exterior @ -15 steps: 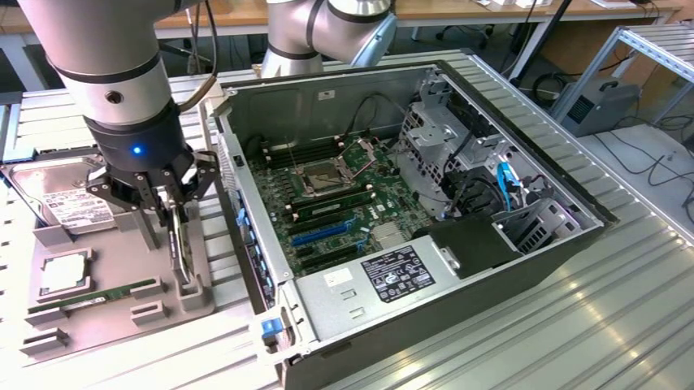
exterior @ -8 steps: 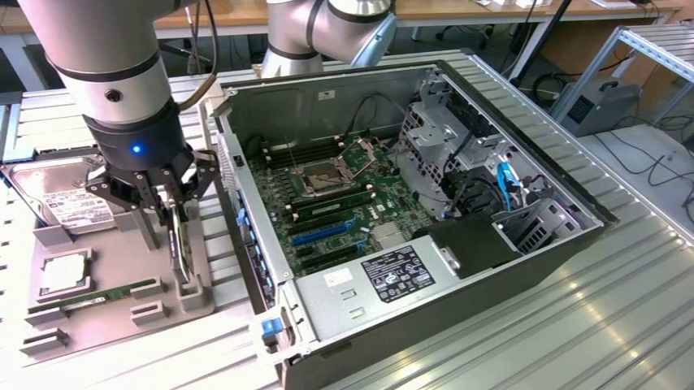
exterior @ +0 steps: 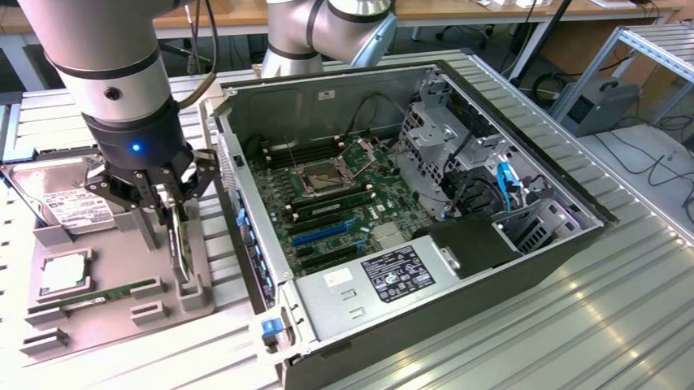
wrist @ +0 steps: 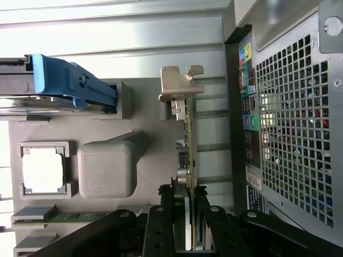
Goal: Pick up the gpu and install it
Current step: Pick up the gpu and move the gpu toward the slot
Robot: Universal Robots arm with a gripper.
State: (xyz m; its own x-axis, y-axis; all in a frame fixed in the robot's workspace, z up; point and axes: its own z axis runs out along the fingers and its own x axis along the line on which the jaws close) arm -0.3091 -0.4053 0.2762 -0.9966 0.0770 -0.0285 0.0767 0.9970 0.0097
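Both fingers (wrist: 167,214) of the pincer (exterior: 162,203) clamp the upright gpu (exterior: 180,244) at the exterior view's left, so lifting it straight, untilted, clear of its grey tray (exterior: 109,325) seems wisest.

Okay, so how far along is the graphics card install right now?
Done: the gripper is down at the gpu, which stands on edge in the grey tray beside the open computer case. In hand: its fingers are closed on both faces of the card, which does not look lifted out of its stand yet. Left: the lift and the install itself; no card sits on the motherboard.
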